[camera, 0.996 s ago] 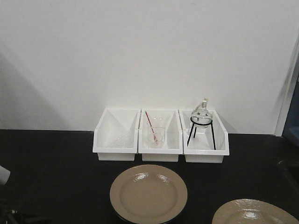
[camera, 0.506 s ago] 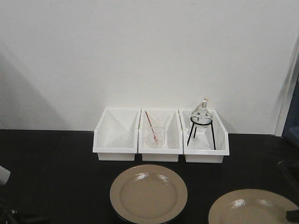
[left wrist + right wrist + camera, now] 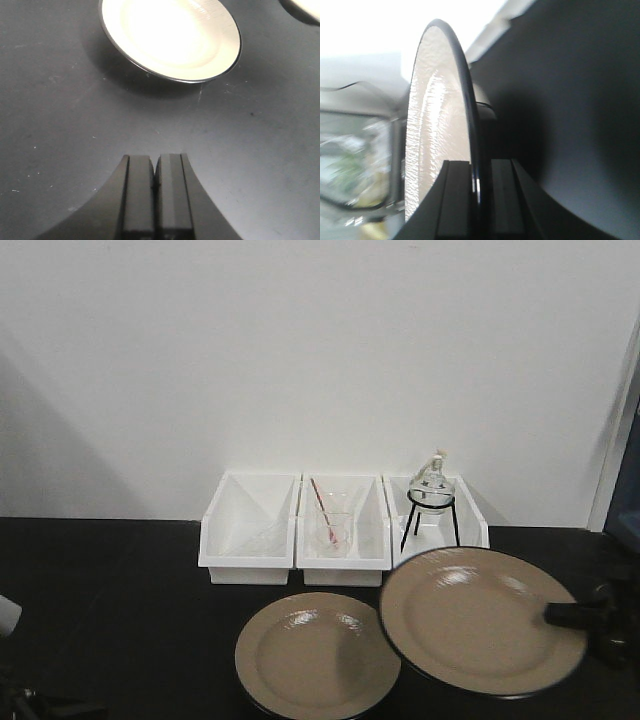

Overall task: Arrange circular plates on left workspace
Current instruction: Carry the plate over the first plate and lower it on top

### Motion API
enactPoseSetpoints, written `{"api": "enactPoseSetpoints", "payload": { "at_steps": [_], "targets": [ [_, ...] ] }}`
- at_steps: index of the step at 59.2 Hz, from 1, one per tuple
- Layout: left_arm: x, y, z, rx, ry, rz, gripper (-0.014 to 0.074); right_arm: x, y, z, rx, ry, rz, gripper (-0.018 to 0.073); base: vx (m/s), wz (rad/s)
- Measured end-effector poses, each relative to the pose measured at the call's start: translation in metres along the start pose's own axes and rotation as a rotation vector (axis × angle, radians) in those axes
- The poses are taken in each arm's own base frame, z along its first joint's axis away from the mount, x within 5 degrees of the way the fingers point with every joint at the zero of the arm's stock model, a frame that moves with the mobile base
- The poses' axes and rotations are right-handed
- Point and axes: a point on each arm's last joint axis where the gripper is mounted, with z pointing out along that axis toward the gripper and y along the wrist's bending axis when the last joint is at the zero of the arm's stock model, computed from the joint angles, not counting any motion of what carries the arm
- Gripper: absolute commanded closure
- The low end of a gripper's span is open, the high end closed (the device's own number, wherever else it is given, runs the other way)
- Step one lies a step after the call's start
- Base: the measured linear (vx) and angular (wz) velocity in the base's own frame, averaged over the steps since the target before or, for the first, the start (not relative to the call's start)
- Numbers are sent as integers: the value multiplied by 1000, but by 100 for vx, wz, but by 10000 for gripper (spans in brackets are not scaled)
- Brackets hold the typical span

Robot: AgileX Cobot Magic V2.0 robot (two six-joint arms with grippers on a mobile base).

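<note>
One tan plate (image 3: 318, 655) with a dark rim lies flat on the black countertop (image 3: 110, 600) in front of the bins; it also shows in the left wrist view (image 3: 170, 37), ahead of my left gripper (image 3: 155, 172), which is shut and empty over bare counter. My right gripper (image 3: 560, 613) is shut on the right rim of the second tan plate (image 3: 480, 618), holding it lifted and tilted, overlapping the right edge of the first plate. In the right wrist view the held plate (image 3: 437, 125) stands edge-on between the fingers of my right gripper (image 3: 479, 172).
Three white bins stand in a row at the wall: an empty left one (image 3: 250, 530), a middle one (image 3: 343, 530) with a glass beaker and red rod, a right one (image 3: 440, 520) with a flask on a black tripod. The counter's right edge holds dark hardware (image 3: 615, 630).
The right gripper has lifted the second plate from the lower right, up and to the left, tilting it; it now overlaps the first plate and covers the right bin's front.
</note>
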Motion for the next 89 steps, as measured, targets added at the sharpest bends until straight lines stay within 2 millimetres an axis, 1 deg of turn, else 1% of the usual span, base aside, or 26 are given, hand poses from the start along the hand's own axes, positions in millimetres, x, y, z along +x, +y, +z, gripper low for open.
{"api": "enactPoseSetpoints", "payload": {
  "at_steps": [7,14,21,29,37,46,54,60,67,72,75,87,89],
  "targets": [
    [0,0,0,0,0,0,597,20,28,49,-58,37,-2,563,0,0],
    [0,0,0,0,0,0,597,43,43,88,4,53,-43,563,0,0],
    [0,0,0,1,1,0,597,57,49,115,91,44,-96,563,0,0],
    [0,-1,0,8,5,0,597,63,49,138,128,48,-119,563,0,0],
    [1,-1,0,11,6,0,597,66,48,158,125,71,-128,563,0,0],
    [1,-1,0,14,8,0,597,66,40,171,128,84,-117,562,0,0],
    [1,-1,0,14,8,0,597,67,32,175,145,83,-100,558,0,0],
    [1,-1,0,14,8,0,597,67,30,176,143,80,-86,552,0,0],
    [1,-1,0,14,9,0,597,67,27,178,141,83,-87,525,0,0],
    [1,-1,0,14,9,0,597,67,27,179,138,83,-114,468,0,0],
    [1,-1,0,14,9,0,597,66,27,179,134,83,-145,416,0,0],
    [2,-1,0,16,22,13,597,66,27,179,132,87,-266,139,0,0],
    [3,-2,0,17,27,17,597,66,27,179,133,87,-281,108,0,0]
  ]
}}
